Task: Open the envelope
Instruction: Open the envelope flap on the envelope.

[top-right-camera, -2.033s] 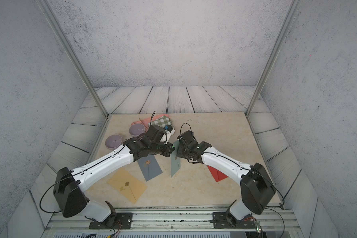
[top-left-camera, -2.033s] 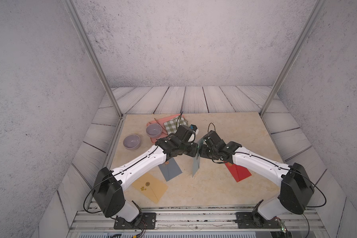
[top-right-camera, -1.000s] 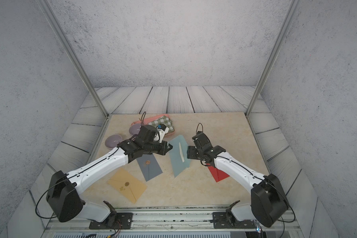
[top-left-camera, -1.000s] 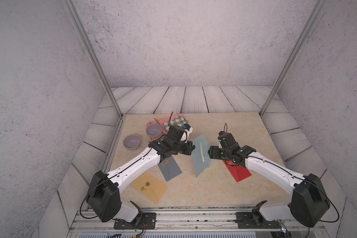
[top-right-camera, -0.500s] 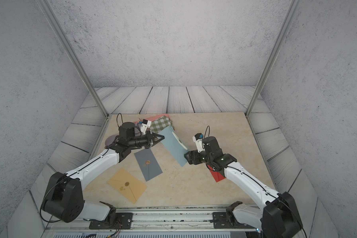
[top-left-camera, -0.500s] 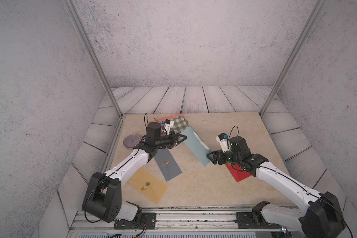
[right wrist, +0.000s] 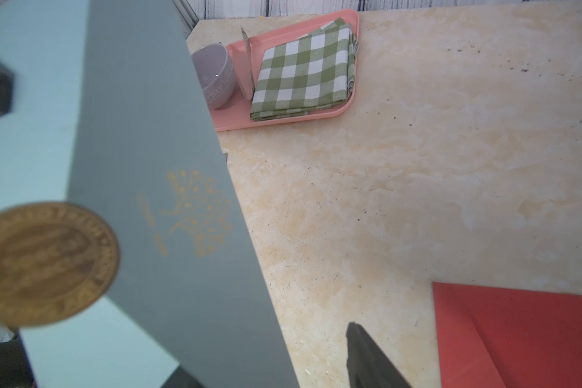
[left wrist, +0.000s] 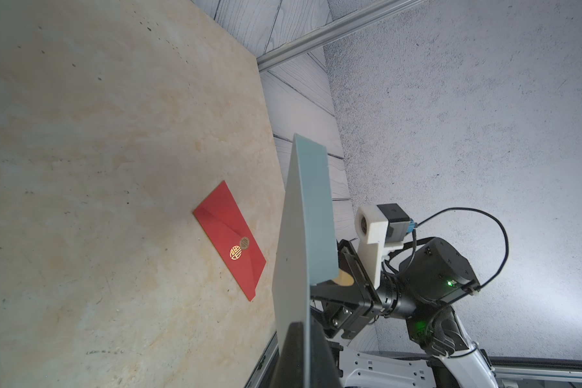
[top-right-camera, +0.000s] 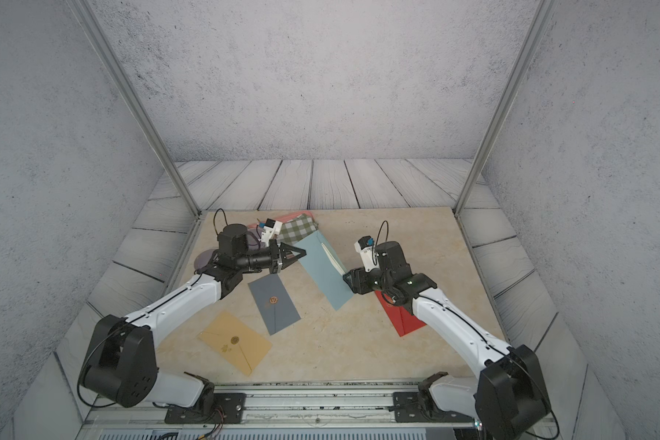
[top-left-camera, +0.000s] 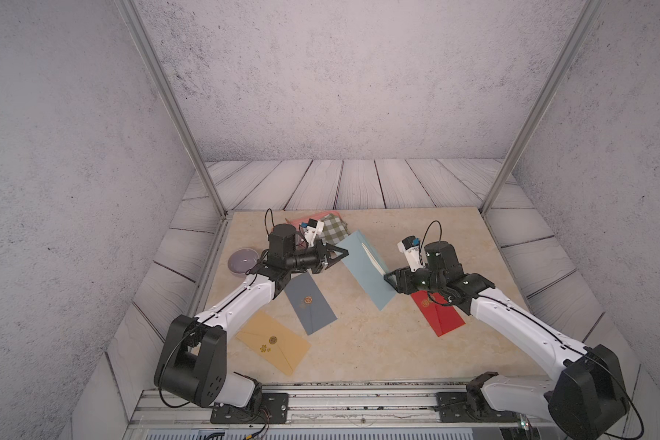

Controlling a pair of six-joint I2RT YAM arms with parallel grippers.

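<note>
A pale teal envelope (top-left-camera: 362, 266) (top-right-camera: 321, 266) hangs in the air over the middle of the table, tilted, broad face up. My left gripper (top-left-camera: 343, 252) (left wrist: 304, 324) is shut on its left edge. Its flap (left wrist: 316, 208) stands away from the body, with a gold seal (right wrist: 47, 265) at the tip. My right gripper (top-left-camera: 387, 276) (right wrist: 269, 349) is open at the envelope's right edge. The paper (right wrist: 168, 201) runs between its jaws. One finger (right wrist: 367, 356) stands clear of the sheet and the other is mostly hidden behind it.
On the table lie a red envelope (top-left-camera: 439, 310) under the right arm, a grey-blue envelope (top-left-camera: 309, 303) and a yellow envelope (top-left-camera: 273, 344). At the back left stand a pink tray (right wrist: 283, 117) with a green checked cloth (top-left-camera: 332, 230) and a grey bowl (top-left-camera: 242, 261).
The arms have drawn apart. The left gripper carried the envelope back and left, turning it from edge-on to face up. The right gripper backed off to the right and sits at its right edge.
</note>
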